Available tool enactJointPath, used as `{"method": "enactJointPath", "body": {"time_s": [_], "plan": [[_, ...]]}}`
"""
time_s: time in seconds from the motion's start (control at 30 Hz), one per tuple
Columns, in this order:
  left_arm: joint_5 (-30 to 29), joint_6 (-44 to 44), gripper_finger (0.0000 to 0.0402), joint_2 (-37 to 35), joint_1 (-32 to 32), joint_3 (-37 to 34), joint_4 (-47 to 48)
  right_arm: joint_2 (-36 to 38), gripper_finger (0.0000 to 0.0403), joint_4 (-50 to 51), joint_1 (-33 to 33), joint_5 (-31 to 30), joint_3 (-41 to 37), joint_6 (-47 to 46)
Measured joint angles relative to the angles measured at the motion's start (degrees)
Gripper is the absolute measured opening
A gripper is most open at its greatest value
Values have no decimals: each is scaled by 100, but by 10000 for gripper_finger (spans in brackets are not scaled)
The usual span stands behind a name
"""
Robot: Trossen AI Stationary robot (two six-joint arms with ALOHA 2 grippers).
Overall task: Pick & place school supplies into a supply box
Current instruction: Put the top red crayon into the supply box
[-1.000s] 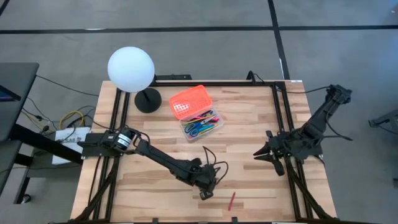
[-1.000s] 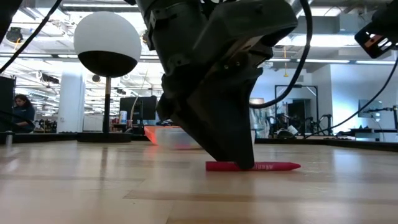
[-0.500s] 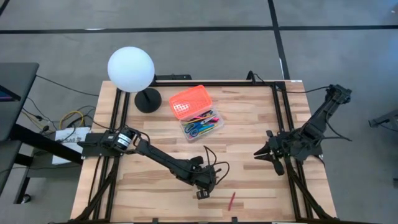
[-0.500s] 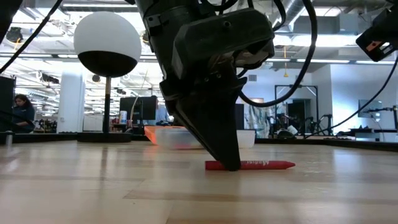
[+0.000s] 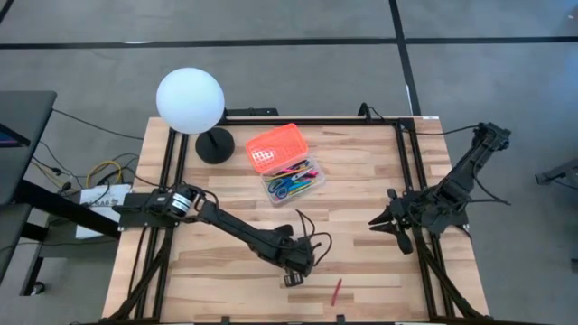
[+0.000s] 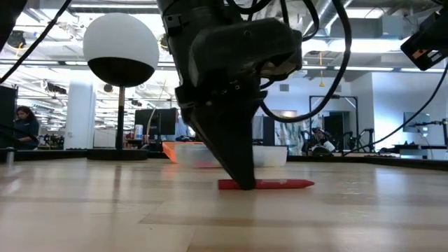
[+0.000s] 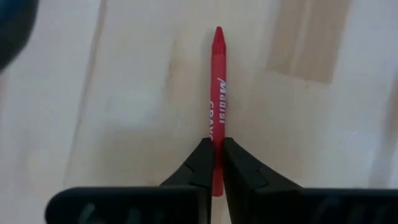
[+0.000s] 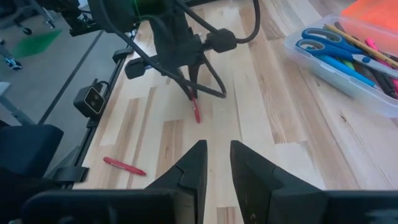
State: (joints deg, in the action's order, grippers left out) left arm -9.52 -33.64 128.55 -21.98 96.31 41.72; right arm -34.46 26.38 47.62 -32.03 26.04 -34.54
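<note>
Left wrist view: a red crayon (image 7: 217, 93) lies on the table under the left gripper (image 7: 215, 155) fingers near one end, presumably to be lifted.

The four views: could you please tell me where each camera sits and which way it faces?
High view: above the table, facing straight down; left arm and right arm show.
Low view: table-top height, facing level across; left jaws are at the red crayon.
Left wrist view: left wrist, facing the tabletop; left jaws show, shut.
Right wrist view: right wrist, facing across the table; right jaws show.
Shared: low and both wrist views show that crayon; high and right wrist, the supply box.
</note>
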Motion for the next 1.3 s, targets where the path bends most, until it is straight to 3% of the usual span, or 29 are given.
{"method": "enactJointPath", "body": {"time_s": [0.43,0.7,1.07,1.3], "plan": [[-1014,523,3,14,548,1445,1330,0,63,1,0,2,0,-3],[-1588,827,6,7,1391,1903,2826,0,63,-7,0,3,0,-150],[-1336,1822,13,7,2555,1869,2832,-2,63,-119,-2,-34,2,-153],[-912,1799,41,7,2956,1869,2773,-2,63,-112,-2,-68,2,-153]]}}
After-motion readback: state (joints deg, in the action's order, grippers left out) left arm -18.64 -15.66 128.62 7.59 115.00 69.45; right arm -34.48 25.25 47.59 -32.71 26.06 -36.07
